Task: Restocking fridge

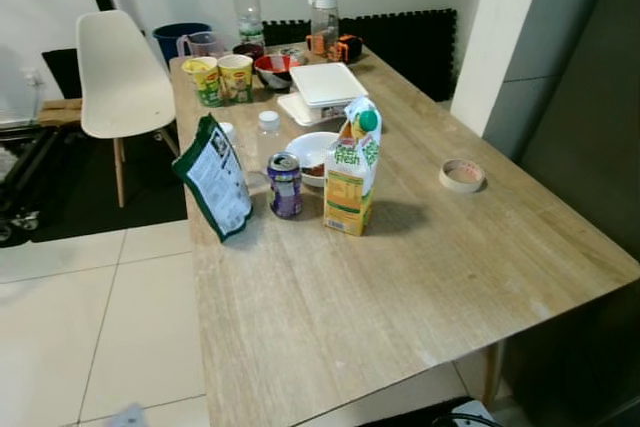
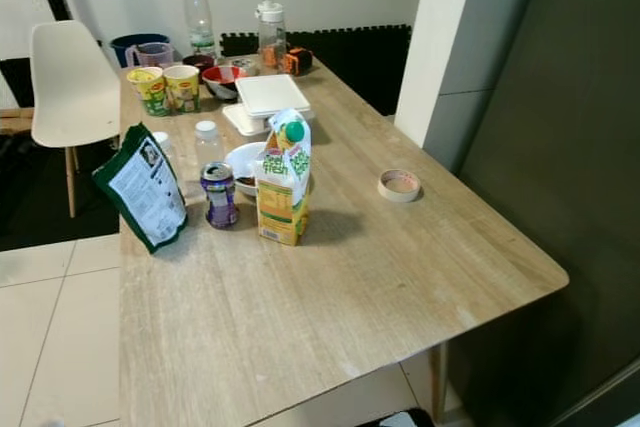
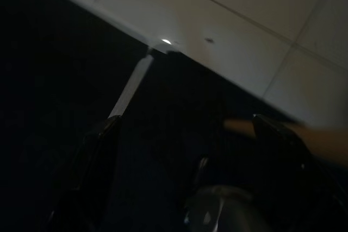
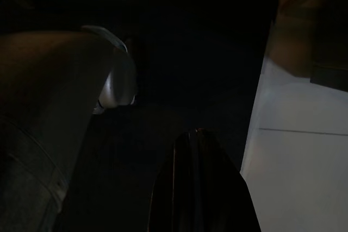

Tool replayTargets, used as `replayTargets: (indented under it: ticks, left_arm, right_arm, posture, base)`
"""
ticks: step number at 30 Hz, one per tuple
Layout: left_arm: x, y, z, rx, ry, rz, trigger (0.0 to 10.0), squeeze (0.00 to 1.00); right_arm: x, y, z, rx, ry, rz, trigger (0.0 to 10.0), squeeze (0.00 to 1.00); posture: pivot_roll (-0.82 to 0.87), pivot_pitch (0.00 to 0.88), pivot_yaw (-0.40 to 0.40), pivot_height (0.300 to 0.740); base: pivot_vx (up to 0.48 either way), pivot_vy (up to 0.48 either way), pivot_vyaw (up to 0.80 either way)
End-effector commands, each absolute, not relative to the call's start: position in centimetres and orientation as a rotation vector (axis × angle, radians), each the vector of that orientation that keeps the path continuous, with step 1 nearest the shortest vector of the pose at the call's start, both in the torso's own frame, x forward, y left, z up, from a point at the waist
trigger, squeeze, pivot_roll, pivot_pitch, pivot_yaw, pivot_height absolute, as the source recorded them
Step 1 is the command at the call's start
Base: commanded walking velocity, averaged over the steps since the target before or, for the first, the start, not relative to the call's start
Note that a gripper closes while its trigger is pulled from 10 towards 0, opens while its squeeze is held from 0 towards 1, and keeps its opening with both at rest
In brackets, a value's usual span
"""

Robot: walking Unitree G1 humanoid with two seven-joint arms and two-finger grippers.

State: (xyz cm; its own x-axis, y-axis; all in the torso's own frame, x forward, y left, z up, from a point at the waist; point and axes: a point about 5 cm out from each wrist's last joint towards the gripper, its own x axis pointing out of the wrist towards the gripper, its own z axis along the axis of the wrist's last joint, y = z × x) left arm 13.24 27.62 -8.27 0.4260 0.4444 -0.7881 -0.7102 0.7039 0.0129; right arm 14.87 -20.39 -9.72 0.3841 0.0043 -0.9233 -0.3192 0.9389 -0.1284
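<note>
On the wooden table (image 1: 400, 287) a yellow-green juice carton (image 1: 352, 169) stands upright, with a purple drink can (image 1: 285, 185) just left of it. A dark green pouch (image 1: 215, 177) leans near the table's left edge. Behind them are a small white-capped bottle (image 1: 267, 137) and a white bowl (image 1: 310, 152). My left gripper (image 3: 185, 134) hangs open in the dark over tiled floor, holding nothing. Seen in deep shade, my right gripper (image 4: 198, 183) hangs shut and empty.
Farther back stand two noodle cups (image 1: 222, 79), a red bowl (image 1: 273, 70), stacked white boxes (image 1: 326, 87), a tall water bottle (image 1: 247, 2) and a jar (image 1: 323, 17). A tape roll (image 1: 461, 175) lies at right. A white chair (image 1: 120, 77) stands left; a dark grey panel (image 2: 560, 97) rises right.
</note>
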Motion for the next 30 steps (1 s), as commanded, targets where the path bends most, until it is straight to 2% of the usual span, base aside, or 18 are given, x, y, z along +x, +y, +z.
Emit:
replayTargets:
  ticks: [1,3,4,7,8,12,13,15,17,20,21,22,24,25,26,27,28,30]
  left_arm:
    - [14.0,30.1,-7.0,-0.372,0.76,0.846,10.0,0.09]
    - [14.0,30.1,-7.0,-0.372,0.76,0.846,10.0,0.09]
    - [15.2,31.6,-5.6,-0.392,0.661,0.885,10.0,1.0]
    - [19.5,35.6,-0.7,-0.422,0.358,0.939,10.0,1.0]
    - [19.5,35.6,-0.7,-0.422,0.358,0.939,10.0,1.0]
    - [23.2,38.4,5.1,-0.448,0.059,0.902,10.0,1.0]
    - [23.2,38.4,5.1,-0.448,0.059,0.902,10.0,1.0]
    - [24.6,39.0,7.4,-0.464,-0.061,0.853,10.0,1.0]
    - [26.8,38.7,10.5,-0.484,-0.217,0.701,10.0,1.0]
    - [29.1,37.1,13.3,-0.48,-0.348,0.455,10.0,1.0]
    - [29.1,37.1,13.3,-0.48,-0.348,0.455,10.0,1.0]
    - [30.6,35.3,15.1,-0.455,-0.432,0.262,10.0,1.0]
    - [30.6,35.3,15.1,-0.455,-0.432,0.262,10.0,1.0]
    - [31.1,34.4,16.0,-0.449,-0.474,0.172,10.0,1.0]
    - [31.1,34.4,16.0,-0.449,-0.474,0.172,10.0,1.0]
    - [31.6,33.3,16.9,-0.446,-0.524,0.057,10.0,1.0]
    - [31.9,32.1,17.7,-0.44,-0.562,-0.061,10.0,0.0]
    - [32.0,31.4,18.2,-0.437,-0.582,-0.139,10.0,0.0]
  right_arm:
    - [14.7,-20.6,-9.7,-0.3,1.165,0.197,10.0,0.0]
    - [14.7,-20.6,-9.7,-0.3,1.165,0.197,10.0,0.0]
    - [14.7,-20.5,-9.8,-0.299,1.166,0.197,10.0,0.0]
    - [14.7,-20.5,-9.8,-0.298,1.169,0.197,10.0,0.0]
    - [14.7,-20.5,-9.8,-0.298,1.169,0.197,10.0,0.0]
    - [14.7,-20.5,-9.8,-0.3,1.17,0.201,10.0,0.0]
    - [14.7,-20.5,-9.8,-0.3,1.17,0.201,10.0,0.0]
    - [14.7,-20.5,-9.8,-0.303,1.17,0.204,10.0,0.0]
    - [14.7,-20.5,-9.8,-0.308,1.17,0.208,10.0,0.0]
    - [14.7,-20.5,-9.8,-0.314,1.17,0.211,10.0,0.0]
    - [14.7,-20.5,-9.8,-0.314,1.17,0.211,10.0,0.0]
    - [14.7,-20.5,-9.8,-0.317,1.17,0.212,10.0,0.0]
    - [14.7,-20.5,-9.8,-0.317,1.17,0.212,10.0,0.0]
    - [14.7,-20.5,-9.8,-0.318,1.17,0.213,10.0,0.0]
    - [14.7,-20.5,-9.8,-0.318,1.17,0.213,10.0,0.0]
    - [14.7,-20.5,-9.8,-0.318,1.17,0.213,10.0,0.0]
    - [14.6,-20.5,-9.8,-0.318,1.169,0.215,10.0,0.0]
    - [14.6,-20.4,-9.8,-0.318,1.169,0.217,10.0,0.0]
  posture:
    - [-0.09,0.0,0.012,0.74]
    - [-0.09,0.0,0.012,0.74]
    - [-0.09,0.0,0.013,0.74]
    - [-0.09,0.0,0.014,0.74]
    - [-0.09,0.0,0.014,0.74]
    - [-0.09,0.0,0.015,0.74]
    - [-0.09,0.0,0.015,0.74]
    - [-0.09,0.0,0.015,0.74]
    - [-0.09,0.0,0.014,0.74]
    - [-0.09,0.0,0.013,0.74]
    - [-0.09,0.0,0.013,0.74]
    - [-0.09,0.0,0.013,0.74]
    - [-0.09,0.0,0.013,0.74]
    - [-0.09,0.0,0.013,0.74]
    - [-0.09,0.0,0.013,0.74]
    - [-0.09,0.0,0.013,0.74]
    - [-0.09,0.0,0.013,0.74]
    - [-0.09,0.0,0.013,0.74]
  base:
    - [0.0,0.0,0.0]
    - [0.0,0.0,0.0]
    - [0.0,0.0,0.0]
    - [0.0,0.0,0.0]
    - [0.0,0.0,0.0]
    - [0.0,0.0,0.0]
    - [0.0,0.0,0.0]
    - [0.0,0.0,0.0]
    - [0.0,0.0,0.0]
    - [0.0,0.0,0.0]
    - [0.0,0.0,0.0]
    - [0.0,0.0,0.0]
    - [0.0,0.0,0.0]
    - [0.0,0.0,0.0]
    - [0.0,0.0,0.0]
    - [0.0,0.0,0.0]
    - [0.0,0.0,0.0]
    - [0.0,0.0,0.0]
